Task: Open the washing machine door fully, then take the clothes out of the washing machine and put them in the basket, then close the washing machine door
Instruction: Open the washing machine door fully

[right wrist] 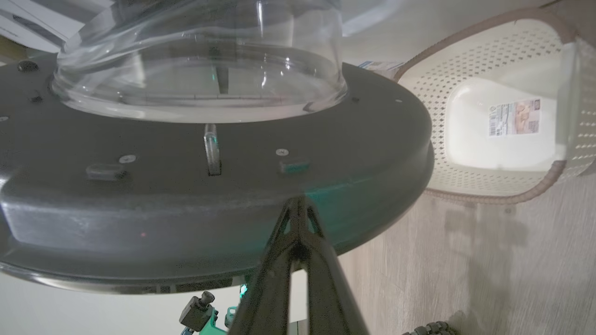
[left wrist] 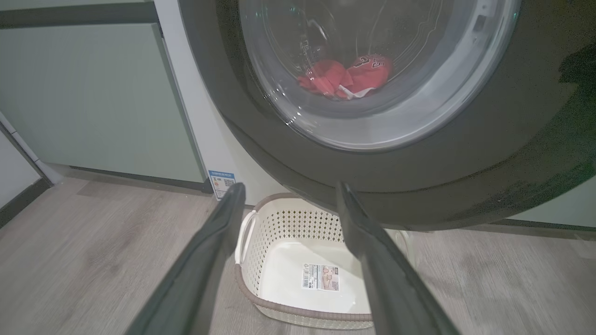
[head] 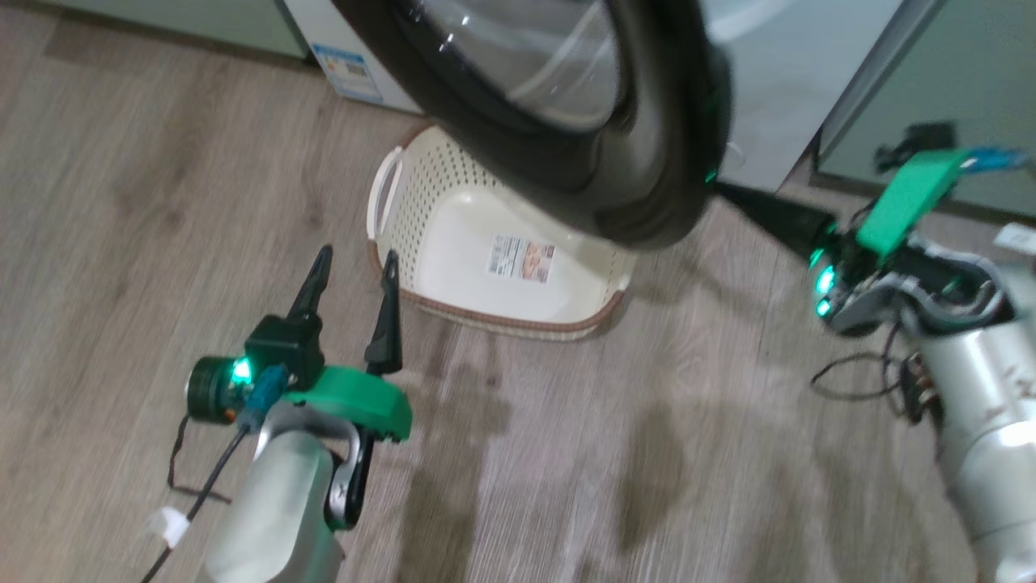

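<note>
While peering down from the head, catching the washing machine door [head: 647,194] swung partway out from the washing machine [left wrist: 195,130], glossy black rim hanging right above the far right part of the basket [head: 421,194]. Down on the wooden floor [head: 566,453] for that one, upright, just in front of the machine: cream perforated walls, brown rim, label sticker plain on the base.

Over to the right gripper [head: 716,185]: fingers pressed together into one dark point, pinching nothing, tip meeting the door's rim on its lower right edge. From the right wrist, same story: tip up against the outer edge of the door's dark inner face, glass bowl bulging beyond.

And the left gripper [head: 358,255]: fingers spread wide, hovering above the floor just beside the basket's near left corner, holding nothing. From the left wrist, framing the basket between the two fingers, door looming above.

Through the door glass from that same view, spotting the clothes [left wrist: 349,77]: bright red with white trim and lettering, bunched low in the drum, inside the machine. Off to one side of the machine, pale green cabinets [left wrist: 93,93].
</note>
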